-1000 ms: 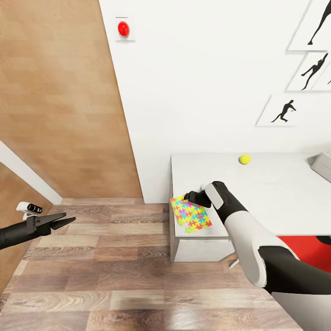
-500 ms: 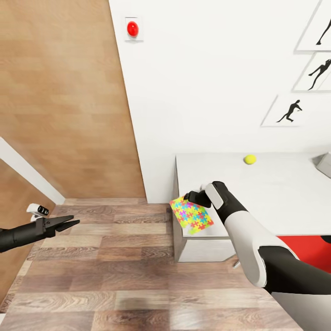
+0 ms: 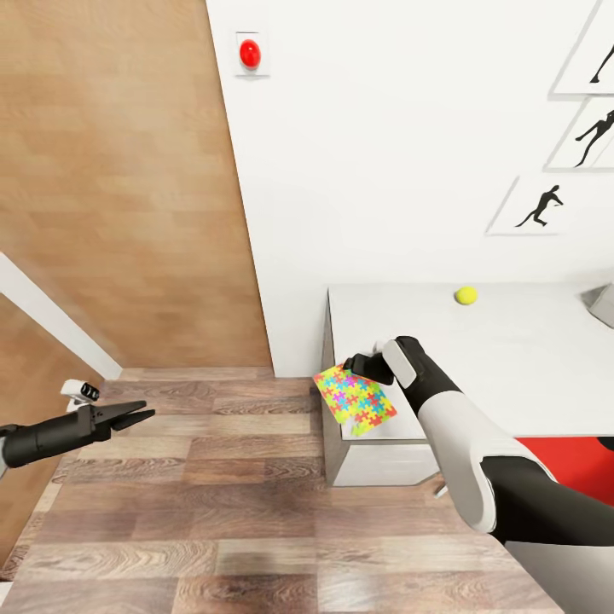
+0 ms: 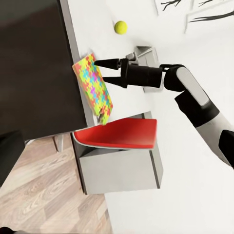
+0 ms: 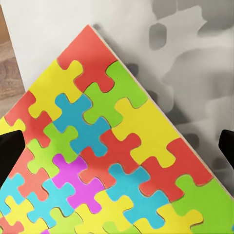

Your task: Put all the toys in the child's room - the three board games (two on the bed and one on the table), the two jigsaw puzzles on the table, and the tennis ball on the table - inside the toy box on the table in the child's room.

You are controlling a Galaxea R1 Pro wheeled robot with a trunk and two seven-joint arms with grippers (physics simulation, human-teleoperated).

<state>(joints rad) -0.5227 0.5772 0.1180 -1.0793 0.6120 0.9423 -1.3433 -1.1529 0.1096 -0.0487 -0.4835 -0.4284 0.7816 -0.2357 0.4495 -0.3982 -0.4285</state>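
Early stage: right gripper (image 3: pixel 351 364), jaws spread, holding nothing, hovers over 1 multicoloured jigsaw board (image 3: pixel 355 400) overhanging the pale grey table's (image 3: pixel 512 358) near-left corner; yellow-green tennis ball (image 3: pixel 465 295) still far on top, grey toy box (image 3: pixel 602 304) far right; left gripper (image 3: pixel 141 415) wide open, empty.

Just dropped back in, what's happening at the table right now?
The right gripper is poised open over a jigsaw puzzle that overhangs the corner of the table, its fingers straddling the board without closing on it. The tennis ball sits farther back on the tabletop, and an edge of the toy box shows at the right. The left gripper hangs out over the wood floor, holding nothing.
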